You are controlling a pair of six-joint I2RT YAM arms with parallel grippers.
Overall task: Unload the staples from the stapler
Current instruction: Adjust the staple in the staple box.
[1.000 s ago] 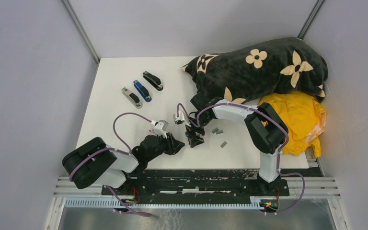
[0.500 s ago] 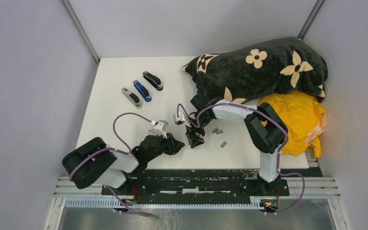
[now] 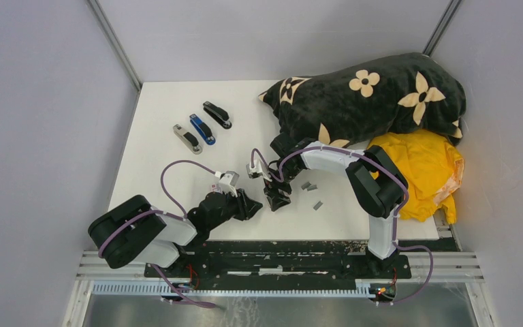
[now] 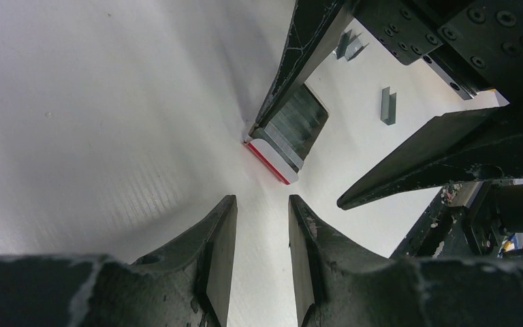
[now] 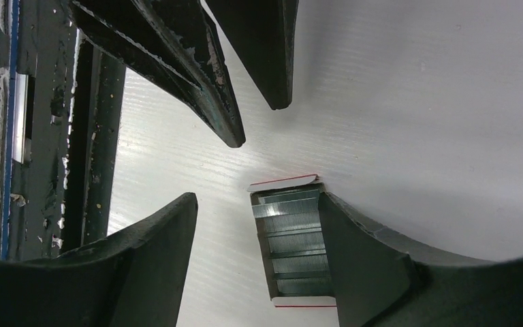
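Three staplers lie at the table's far left: a silver one (image 3: 187,138), a blue one (image 3: 202,129) and a black one (image 3: 217,114). Loose staples (image 3: 306,185) and another strip (image 3: 317,204) rest right of the grippers, also seen as staples (image 4: 388,105). My right gripper (image 3: 277,197) (image 5: 257,197) is open, straddling a small white-and-red box (image 5: 293,238) (image 4: 272,158) packed with grey strips. One finger touches the box's side and the other stands apart. My left gripper (image 3: 253,204) (image 4: 262,201) is open just short of the box, with nothing between its fingers.
A black flowered blanket (image 3: 368,99) fills the far right corner. A yellow cloth (image 3: 425,167) lies beside it at the right edge. The two grippers' fingertips are close together near the table's front edge (image 3: 279,238).
My right gripper's jaws have drawn slightly closer together around the box. The left arm, the staplers and the loose strips have not moved.
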